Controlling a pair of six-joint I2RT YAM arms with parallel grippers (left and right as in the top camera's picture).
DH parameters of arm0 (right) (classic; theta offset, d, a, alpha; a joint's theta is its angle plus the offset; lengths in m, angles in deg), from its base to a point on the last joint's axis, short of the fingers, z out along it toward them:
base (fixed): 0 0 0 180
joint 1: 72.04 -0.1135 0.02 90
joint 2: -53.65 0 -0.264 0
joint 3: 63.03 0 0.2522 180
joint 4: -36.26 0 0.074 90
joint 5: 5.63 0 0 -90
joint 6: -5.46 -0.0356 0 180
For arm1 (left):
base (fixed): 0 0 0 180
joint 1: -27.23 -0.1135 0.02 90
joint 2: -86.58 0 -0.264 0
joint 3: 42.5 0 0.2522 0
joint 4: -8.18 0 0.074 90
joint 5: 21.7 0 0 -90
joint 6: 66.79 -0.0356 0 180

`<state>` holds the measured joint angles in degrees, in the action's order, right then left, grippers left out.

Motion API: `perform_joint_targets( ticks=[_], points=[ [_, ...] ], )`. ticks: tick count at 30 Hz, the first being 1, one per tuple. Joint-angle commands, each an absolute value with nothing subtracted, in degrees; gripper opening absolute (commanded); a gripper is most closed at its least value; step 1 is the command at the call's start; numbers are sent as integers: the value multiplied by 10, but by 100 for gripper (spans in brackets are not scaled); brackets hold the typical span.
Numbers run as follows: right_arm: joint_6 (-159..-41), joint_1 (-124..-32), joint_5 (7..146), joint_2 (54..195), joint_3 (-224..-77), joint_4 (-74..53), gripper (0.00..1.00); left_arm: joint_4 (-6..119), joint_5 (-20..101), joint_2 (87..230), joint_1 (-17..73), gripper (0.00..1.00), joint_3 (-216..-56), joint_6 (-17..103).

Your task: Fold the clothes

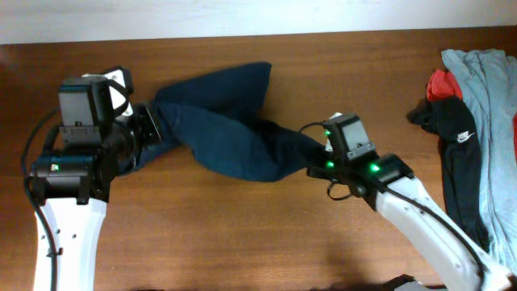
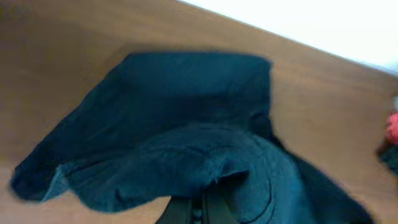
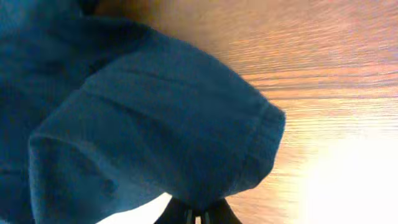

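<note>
No fold appears made yet: left gripper [image 1: 152,126] at 9 o'clock and right gripper [image 1: 313,155] at 3 o'clock pinch the bunched shorts [image 1: 230,125].

Both arms are the same two-tone deal: the left arm [image 1: 69,234] has a long white lower link with a few tiny dark screw dots, then chunky black joints, a boxy black wrist block and no green light showing. The right arm [image 1: 428,220] has the same white shell and black joints, three green lights, and a thin black cable looping off it. The right gripper [image 3: 198,214] tips are plain black.
</note>
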<state>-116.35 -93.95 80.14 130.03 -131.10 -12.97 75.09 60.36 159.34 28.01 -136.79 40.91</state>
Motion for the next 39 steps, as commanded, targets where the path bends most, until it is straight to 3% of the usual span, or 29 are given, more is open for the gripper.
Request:
perform_joint_targets(
  ticks=[1, 6, 7, 11, 12, 16, 21, 24, 27, 37, 39],
  points=[
    [-1117, -927, 834, 1253, -1311, -172, 6, 799, 652, 1585, 277, 8, -1384, 385],
    [-1108, -926, 836, 1242, -1311, -262, 6, 914, 709, 1585, 277, 11, -1384, 385],
    [-1091, -926, 836, 1242, -1311, -277, 10, 963, 729, 1585, 277, 15, -1384, 385],
    [-1087, -926, 852, 1242, -1311, -277, 73, 1006, 748, 1585, 277, 24, -1384, 385],
    [-1088, -926, 861, 1242, -1311, -278, 83, 1013, 748, 1585, 277, 30, -1384, 385],
    [-1090, -925, 866, 1244, -1311, -286, 95, 1027, 748, 1586, 277, 51, -1382, 385],
    [-1124, -892, 847, 1286, -1311, -308, 97, 1020, 736, 1593, 277, 57, -1356, 385],
    [-1079, -873, 789, 1326, -1311, -305, 96, 1019, 692, 1605, 277, 57, -1324, 383],
    [-1057, -873, 785, 1340, -1311, -296, 98, 999, 678, 1615, 277, 69, -1271, 383],
    [-983, -874, 699, 1320, -1311, -267, 99, 854, 580, 1690, 277, 68, -1069, 390],
    [-983, -874, 699, 1320, -1311, -265, 99, 819, 580, 1705, 277, 63, -1051, 390]
  ],
)
